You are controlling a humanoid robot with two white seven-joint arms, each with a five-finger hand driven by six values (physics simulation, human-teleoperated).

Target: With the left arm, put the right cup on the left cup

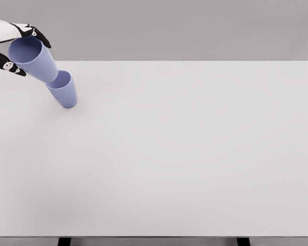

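No legible text, label, brand, number or sign found on any surface in the head view.

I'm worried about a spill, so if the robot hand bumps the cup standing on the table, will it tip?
Probably: the standing cup looks tall and narrow-based, likely light plastic. The held cup in the left robot hand hangs right above its rim.

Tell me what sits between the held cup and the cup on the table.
Nothing: in the head view the held cup overlaps the standing cup.
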